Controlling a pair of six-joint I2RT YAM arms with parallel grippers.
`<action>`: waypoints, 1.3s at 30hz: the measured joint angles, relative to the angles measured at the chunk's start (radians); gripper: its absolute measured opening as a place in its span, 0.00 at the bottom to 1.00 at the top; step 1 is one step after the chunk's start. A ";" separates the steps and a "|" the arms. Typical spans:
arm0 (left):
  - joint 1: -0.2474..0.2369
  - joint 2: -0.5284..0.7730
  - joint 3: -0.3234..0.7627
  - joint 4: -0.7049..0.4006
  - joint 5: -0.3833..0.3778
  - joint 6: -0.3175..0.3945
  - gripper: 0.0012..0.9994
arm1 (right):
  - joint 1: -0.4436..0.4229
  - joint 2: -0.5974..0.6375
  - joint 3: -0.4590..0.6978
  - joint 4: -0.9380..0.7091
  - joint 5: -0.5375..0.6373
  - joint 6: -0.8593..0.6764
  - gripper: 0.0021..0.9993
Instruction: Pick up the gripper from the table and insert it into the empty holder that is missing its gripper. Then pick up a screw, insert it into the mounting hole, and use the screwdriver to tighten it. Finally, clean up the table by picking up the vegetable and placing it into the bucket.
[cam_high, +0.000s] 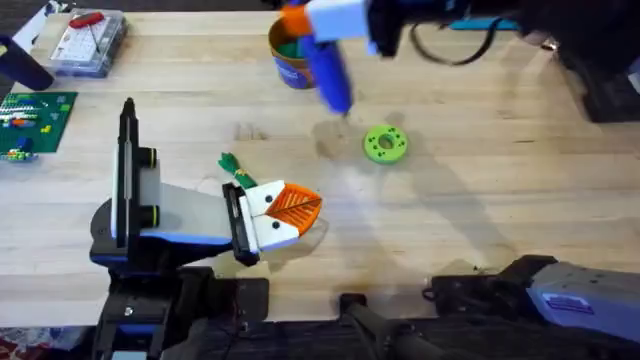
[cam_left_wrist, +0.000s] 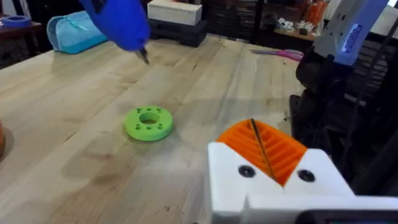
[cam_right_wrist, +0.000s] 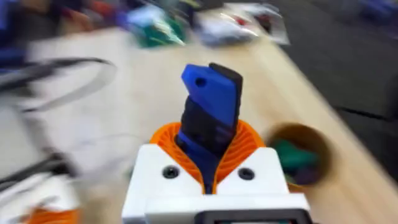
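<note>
Overhead view: one screwdriver hangs clamped in the right gripper beside one bucket near the far edge. One vegetable lies beside the left gripper; bare wood to the right.

Left wrist: left gripper closed, holding nothing, one green disc nearby.

Right wrist: something green, maybe, inside the bucket.

Bench: pale wood planks, visible grain, smooth with a soft sheen.
Screwdriver: bright-blue plastic body, glossy; thin metal tip.
Right hand: matt white plastic blocks, orange ribbed pads clamped around the screwdriver.
Disc: matt green plastic, beyond the left hand.
Bucket: orange-yellow plastic.
</note>
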 joint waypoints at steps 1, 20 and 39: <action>0.000 0.000 0.000 0.000 0.000 0.000 0.01 | -0.012 0.000 0.010 -0.014 0.040 -0.019 0.05; 0.000 0.000 0.000 0.000 0.000 0.000 0.01 | -0.208 0.197 0.047 -0.361 0.690 -0.408 0.05; 0.000 0.000 0.000 0.008 -0.035 0.000 0.01 | -0.428 0.483 0.047 -0.326 0.746 -0.662 0.05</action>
